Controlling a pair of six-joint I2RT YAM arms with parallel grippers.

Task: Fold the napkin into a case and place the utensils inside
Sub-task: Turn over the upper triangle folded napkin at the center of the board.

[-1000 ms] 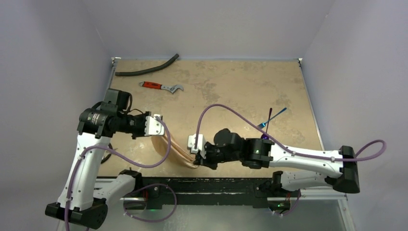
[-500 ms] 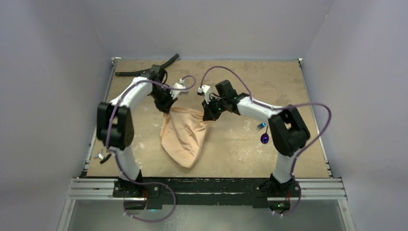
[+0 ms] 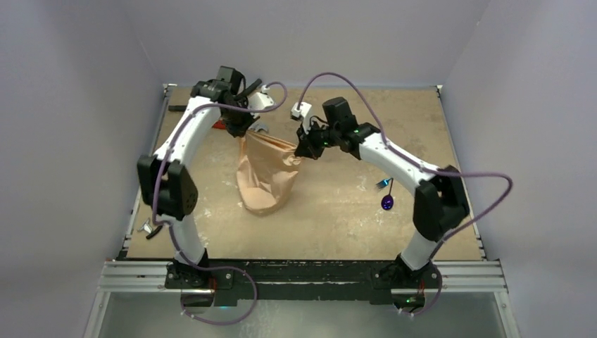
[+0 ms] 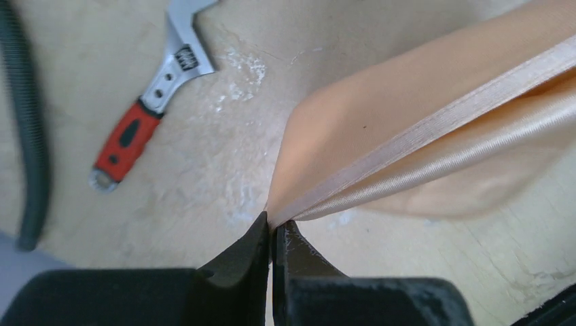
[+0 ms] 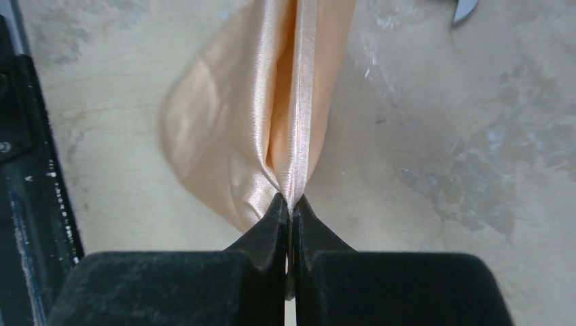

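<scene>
Peach napkin [image 3: 266, 176], pinched by left end effector [image 3: 242, 133] and right end effector [image 3: 304, 149], runs far-to-near, seemingly tapering nearward.

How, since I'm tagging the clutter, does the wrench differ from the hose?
The wrench has a red grip and silvery head; the hose is dark all over. The wrench is short and flat; the hose is a long round tube running out of the left wrist view. Both lie on the table, untouched.
</scene>
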